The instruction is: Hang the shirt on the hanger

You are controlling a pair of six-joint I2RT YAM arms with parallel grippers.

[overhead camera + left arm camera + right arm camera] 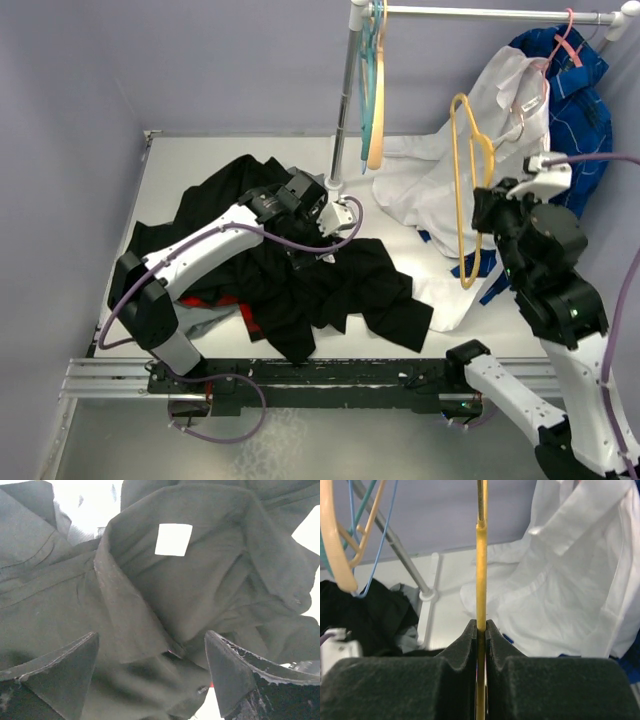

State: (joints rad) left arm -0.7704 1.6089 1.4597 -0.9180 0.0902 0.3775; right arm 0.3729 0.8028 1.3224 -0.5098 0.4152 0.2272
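Observation:
The black shirt (pixel 330 285) lies crumpled on the table's middle. In the left wrist view its collar (pixel 135 625) with a white label (pixel 173 539) fills the frame. My left gripper (pixel 312 205) is open just above the collar, its fingers (pixel 55 672) spread on either side of the collar edge (pixel 150 680). My right gripper (pixel 487 215) is shut on the thin yellow hanger (pixel 462 190) and holds it upright in the air at the right. The hanger's bar (pixel 481 570) runs up between the closed pads.
A clothes rail (pixel 480 13) with a pole (pixel 345 100) stands at the back, with teal and peach hangers (pixel 373 80). A white shirt (pixel 470 130) and a blue garment (pixel 580 90) hang at the right. A red-plaid garment (pixel 235 305) peeks out under the shirt.

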